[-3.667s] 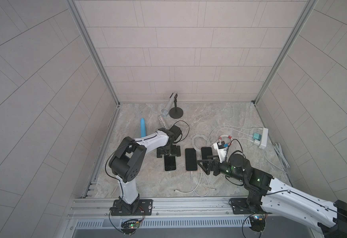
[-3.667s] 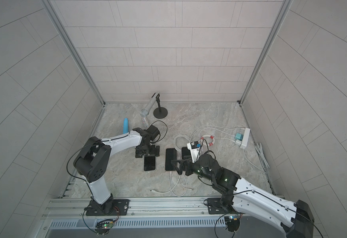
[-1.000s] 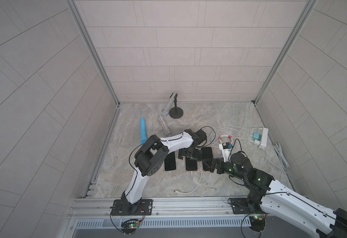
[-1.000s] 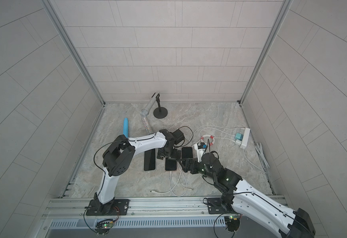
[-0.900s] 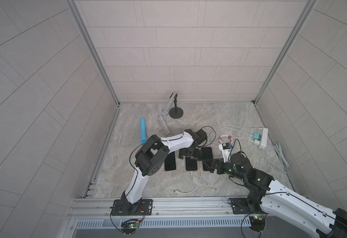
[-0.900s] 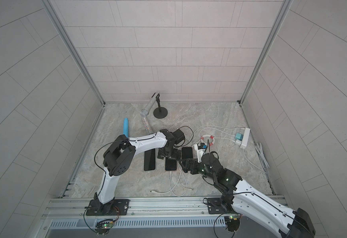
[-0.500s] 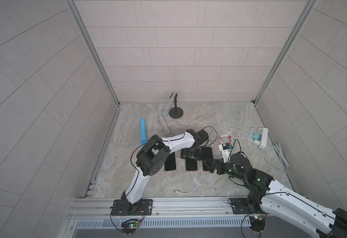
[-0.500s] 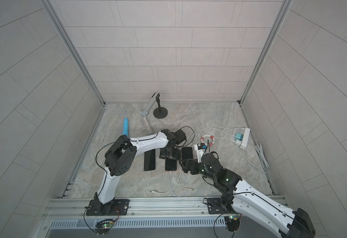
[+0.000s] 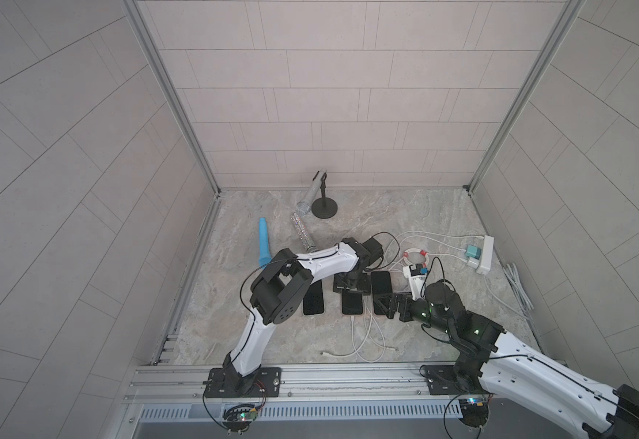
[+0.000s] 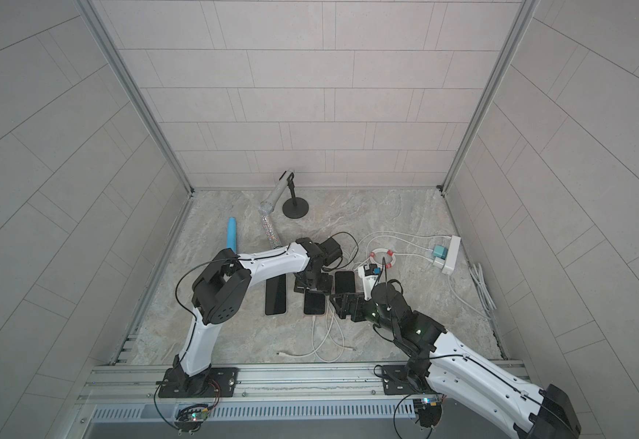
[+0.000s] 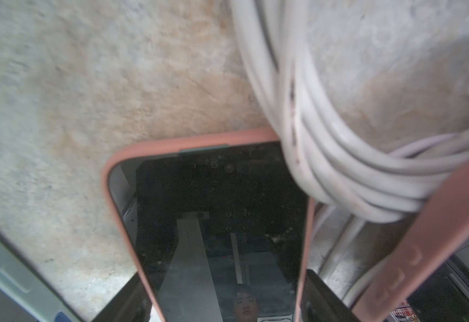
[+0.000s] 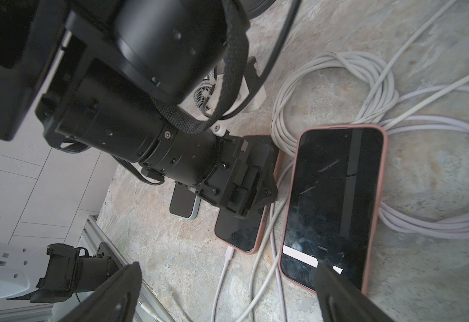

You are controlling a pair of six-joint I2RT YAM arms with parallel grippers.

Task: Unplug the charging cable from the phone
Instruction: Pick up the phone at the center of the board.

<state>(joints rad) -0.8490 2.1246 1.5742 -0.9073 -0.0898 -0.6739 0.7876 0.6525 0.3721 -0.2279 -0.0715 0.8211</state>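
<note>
White arm shells (image 9: 325, 263), black joints (image 9: 276, 300), braided cables (image 12: 234, 51)

We are looking down into a booth where pale tiled walls (image 9: 329, 95) are rising on three sides around a grey marbled stone floor (image 9: 405, 213), and a metal rail (image 9: 348, 378) is running along its near edge.

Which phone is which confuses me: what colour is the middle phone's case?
The case is salmon pink, clearest in the left wrist view.
</note>
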